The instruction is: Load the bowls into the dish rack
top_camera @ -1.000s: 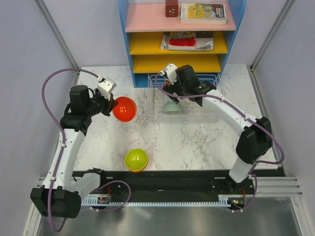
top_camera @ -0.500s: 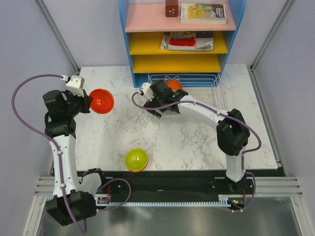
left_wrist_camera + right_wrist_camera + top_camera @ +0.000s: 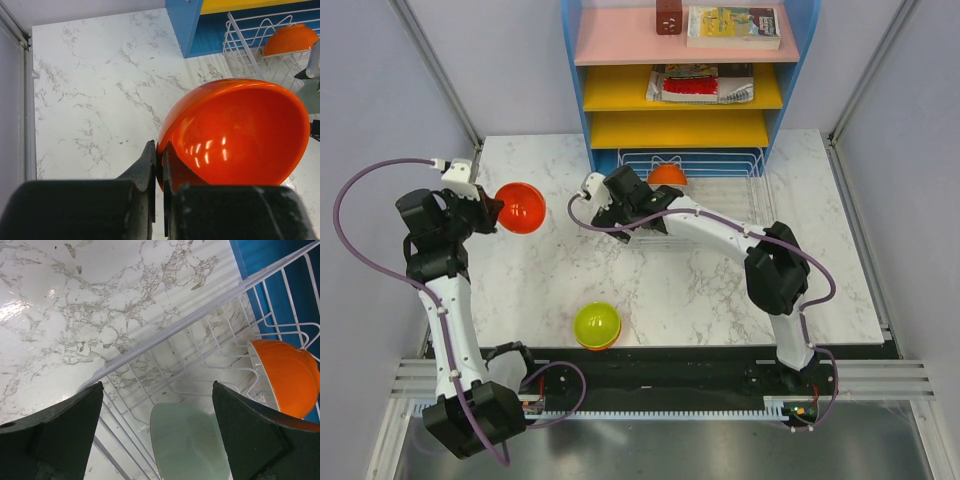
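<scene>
Table: white marble-pattern tabletop (image 3: 720, 290). It carries everything, with the rack at far centre-right and bare surface to the left.
Shelf unit: blue shelf unit with pink and yellow shelves (image 3: 620, 130), directly behind the rack. It closes off the far side, so bowls probably have to go in from above or from the near/left.
Dish rack: white wire rack with upright prongs (image 3: 720, 165), just in front of the shelf foot. Two bowls are loaded.
Right gripper (image 3: 157, 390): jaws wide apart and holding nothing, over the rack's near-left corner. It likely blocks the left arm's way in.
Left gripper (image 3: 159, 165): jaws together, pinching the rim of the glossy red plastic bowl (image 3: 519, 207). A rim pinch makes sense, as the bowl looks too wide to span.
Red bowl: tilted on its side and apparently lifted clear of the table. It sits far left, well apart from the rack.
Orange plastic bowl (image 3: 667, 175): in the rack's far-left part, standing on edge between prongs.
Pale mint bowl (image 3: 190, 440): in the rack, just near of the orange one. The right arm hides it from above.
Lime green bowl (image 3: 597, 325): stacked on an orange-red bowl at near centre of the table, not loaded. Cannot tell which way up it is.
</scene>
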`<move>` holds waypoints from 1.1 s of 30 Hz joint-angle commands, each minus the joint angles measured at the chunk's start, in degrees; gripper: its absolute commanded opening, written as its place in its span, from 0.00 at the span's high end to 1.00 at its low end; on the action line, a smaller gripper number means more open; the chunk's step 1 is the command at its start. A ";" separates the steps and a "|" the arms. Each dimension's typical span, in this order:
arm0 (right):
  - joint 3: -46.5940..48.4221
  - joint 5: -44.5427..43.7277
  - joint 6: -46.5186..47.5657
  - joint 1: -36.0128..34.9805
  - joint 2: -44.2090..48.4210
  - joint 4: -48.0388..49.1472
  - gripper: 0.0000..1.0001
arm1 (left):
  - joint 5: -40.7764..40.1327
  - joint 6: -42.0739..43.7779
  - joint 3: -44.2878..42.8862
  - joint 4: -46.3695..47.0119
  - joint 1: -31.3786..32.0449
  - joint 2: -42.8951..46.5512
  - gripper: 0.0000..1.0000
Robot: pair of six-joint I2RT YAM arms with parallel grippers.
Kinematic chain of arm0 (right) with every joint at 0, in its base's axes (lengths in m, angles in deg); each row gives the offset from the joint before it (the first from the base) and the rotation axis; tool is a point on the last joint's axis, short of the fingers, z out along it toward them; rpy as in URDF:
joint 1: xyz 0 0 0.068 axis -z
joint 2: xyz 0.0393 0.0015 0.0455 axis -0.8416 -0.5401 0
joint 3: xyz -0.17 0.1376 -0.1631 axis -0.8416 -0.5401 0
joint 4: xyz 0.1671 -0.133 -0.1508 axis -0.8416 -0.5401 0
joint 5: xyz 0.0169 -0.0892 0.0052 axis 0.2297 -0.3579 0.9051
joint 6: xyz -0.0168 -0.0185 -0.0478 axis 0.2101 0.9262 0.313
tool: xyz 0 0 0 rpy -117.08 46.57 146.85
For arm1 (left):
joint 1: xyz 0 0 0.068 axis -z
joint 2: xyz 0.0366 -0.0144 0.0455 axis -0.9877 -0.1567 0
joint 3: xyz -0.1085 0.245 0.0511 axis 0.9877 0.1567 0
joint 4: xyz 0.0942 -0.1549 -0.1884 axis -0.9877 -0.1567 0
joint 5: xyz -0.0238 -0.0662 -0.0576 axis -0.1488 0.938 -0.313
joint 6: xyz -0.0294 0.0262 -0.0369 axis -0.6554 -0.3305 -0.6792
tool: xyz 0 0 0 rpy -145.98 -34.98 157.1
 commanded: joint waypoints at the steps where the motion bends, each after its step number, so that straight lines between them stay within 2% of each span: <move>1: 2.87 4.03 -0.91 -3.32 -2.43 -0.54 0.02 | 3.24 -2.79 0.28 3.18 -0.60 1.94 0.98; 15: 5.86 3.86 -1.61 -9.56 -4.19 -1.86 0.02 | 4.29 -3.05 1.16 3.09 -1.39 3.08 0.98; 19: 7.00 0.10 -2.05 -11.23 -4.45 -1.42 0.02 | 4.82 -3.22 1.34 3.27 -1.65 3.17 0.98; 24: 9.55 -4.14 -3.10 -10.01 -2.26 -0.81 0.02 | 6.04 -2.96 1.16 3.36 -1.74 2.39 0.98; 33: 9.12 -2.21 -5.57 -4.48 8.63 -1.68 0.02 | 13.87 -2.43 -2.43 3.36 -1.74 -1.57 0.98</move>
